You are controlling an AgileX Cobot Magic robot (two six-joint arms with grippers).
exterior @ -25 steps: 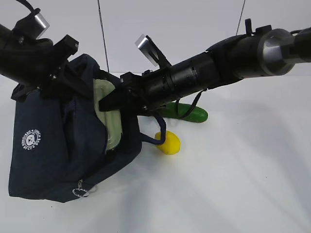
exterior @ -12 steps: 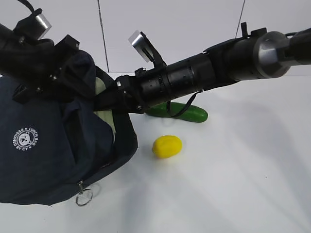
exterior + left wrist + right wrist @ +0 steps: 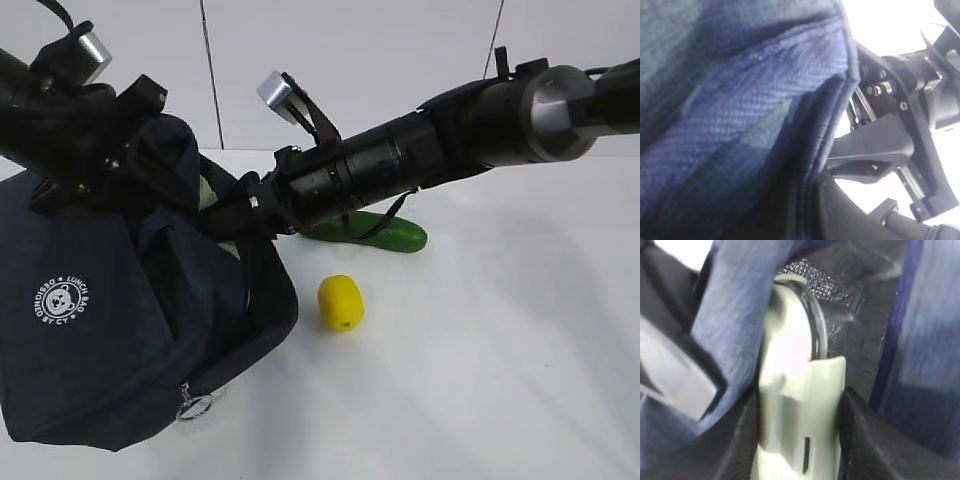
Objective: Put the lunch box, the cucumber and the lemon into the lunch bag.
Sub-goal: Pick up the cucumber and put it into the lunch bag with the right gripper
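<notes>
Dark navy woven fabric of the lunch bag (image 3: pixel 740 130) fills most of the left wrist view, very close and partly blurred. A stitched fabric edge (image 3: pixel 832 120) runs from the upper right down toward the bottom middle, with a fold beside it. To the right, past that edge, black metal parts of the other arm's tool (image 3: pixel 890 150) show against a bright white background, with small screws visible.

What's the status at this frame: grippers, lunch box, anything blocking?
Right gripper shut on lunch box, pushing it into lunch bag. Left gripper at bag's top edge, state unclear. Lemon and cucumber on table, clear of the arms.
</notes>
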